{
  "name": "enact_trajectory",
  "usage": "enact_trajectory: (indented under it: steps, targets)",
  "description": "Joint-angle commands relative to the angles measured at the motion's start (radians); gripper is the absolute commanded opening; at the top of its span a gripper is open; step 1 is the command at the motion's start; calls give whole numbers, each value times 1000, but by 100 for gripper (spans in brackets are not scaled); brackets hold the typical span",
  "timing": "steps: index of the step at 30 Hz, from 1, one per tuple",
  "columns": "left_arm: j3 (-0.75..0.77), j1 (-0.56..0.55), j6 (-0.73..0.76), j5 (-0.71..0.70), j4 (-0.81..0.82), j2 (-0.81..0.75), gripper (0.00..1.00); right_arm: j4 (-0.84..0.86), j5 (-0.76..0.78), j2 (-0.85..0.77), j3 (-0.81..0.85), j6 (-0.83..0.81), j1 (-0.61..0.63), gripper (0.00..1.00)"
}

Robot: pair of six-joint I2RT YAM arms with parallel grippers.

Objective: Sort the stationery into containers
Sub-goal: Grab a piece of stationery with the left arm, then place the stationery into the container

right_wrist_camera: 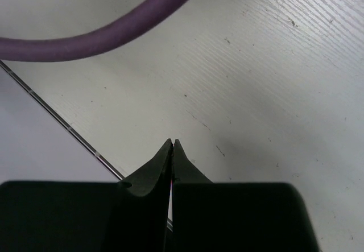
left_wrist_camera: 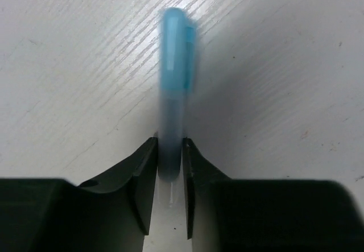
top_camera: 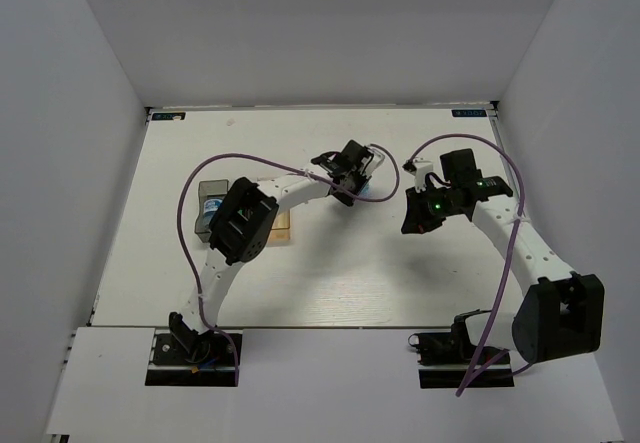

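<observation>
Containers (top_camera: 208, 203) sit at the tabletop's (top_camera: 340, 283) left, partly hidden under the left arm (top_camera: 240, 225). Left wrist view: left gripper (left_wrist_camera: 170, 145) grasping 1 pale blue stick (left_wrist_camera: 175, 58). Right wrist view: right gripper (right_wrist_camera: 172, 144) clenched, empty, purple cable (right_wrist_camera: 114, 33) crossing ahead.

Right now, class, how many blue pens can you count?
1. The blue pen sits between the left gripper's fingers, which press its sides. Others may be hidden under the left arm, near the containers.
</observation>
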Motion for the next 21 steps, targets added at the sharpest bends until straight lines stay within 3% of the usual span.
enact_trajectory:
  steps: [1,2,4,6,8,10,13,14,16,17,21]
  targets:
    - [-26,-18,41,-94,22,3,34,-11,-35,5,0,-15,-10,0]
    - [-31,-18,45,-111,23,3,26,-14,-38,4,-3,-15,-11,0]
    - [-40,-21,50,-125,30,-3,23,-14,-48,7,0,-15,-17,0]
    - [-42,-17,55,-131,30,-20,11,-17,-70,10,0,-27,-19,48]
    - [-54,-15,41,-129,30,-36,0,-26,-75,16,2,-35,-22,81]
    - [-68,-17,27,-117,36,-95,0,-29,-92,16,2,-46,-23,84]
    - [-152,-15,3,-103,85,-227,0,-29,-115,26,-8,-53,-34,65]
    - [-222,-14,0,-102,106,-256,0,-35,-127,27,-8,-53,-34,35]
    - [-273,3,-55,-119,129,-391,0,-43,-141,39,-6,-56,-40,9]
    - [-363,11,-69,-128,148,-464,0,-46,-144,45,-1,-56,-40,0]
    - [-532,77,-160,-169,172,-655,0,-49,-153,65,-1,-58,-47,0]
